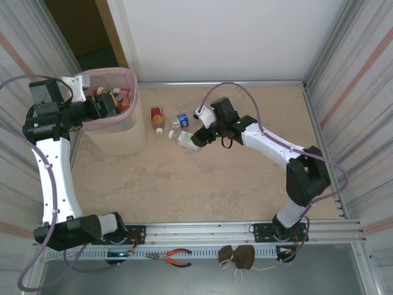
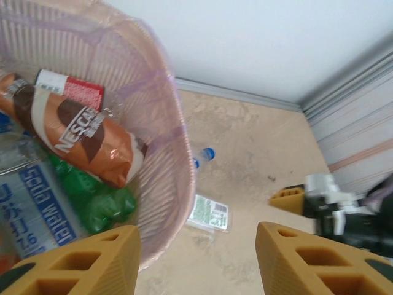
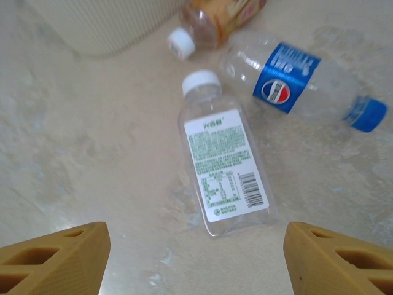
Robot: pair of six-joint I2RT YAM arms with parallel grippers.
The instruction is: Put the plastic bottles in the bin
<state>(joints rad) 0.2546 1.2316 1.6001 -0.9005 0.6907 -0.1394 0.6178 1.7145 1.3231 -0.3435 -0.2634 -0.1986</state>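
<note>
At ten o'clock on the counter (image 1: 215, 184), standing upright by the left wall: the bin (image 1: 120, 138), already holding a heap of plastic bottles. Hanging just over its mouth, the left pincer (image 1: 109, 104), released and carrying nothing, sitting where a drop would fall inside.

Looking through the left wrist, with the pincer (image 2: 196, 239) parted, into the bin (image 2: 166, 123) and getting what the top view is blurring: a brown Nescafe bottle (image 2: 80, 138) lying across a green bottle (image 2: 104, 206), beside a soda water bottle (image 2: 37, 203) and a red-labelled bottle (image 2: 70, 89).

Toward eleven o'clock, lying on their sides near the bin's foot: an orange-labelled bottle (image 1: 158, 117), a Pepsi bottle (image 1: 182, 120) just beside it, and at five o'clock of that pair a clear bottle (image 1: 187, 140). Lying flat, so probably calling for a grasp across the body from above.

Near twelve o'clock, reaching down at the clear bottle: the right pincer (image 1: 199, 136), released, grasping nothing yet.

Getting from the right wrist details lost from above: the right pincer (image 3: 196, 236) framing the clear bottle (image 3: 227, 172) at its base end without touching, white cap pointing to eleven o'clock, barcode label facing up, the Pepsi bottle (image 3: 288, 77) at one o'clock. Gaining from the top view too the gap between these bottles and the bin.
</note>
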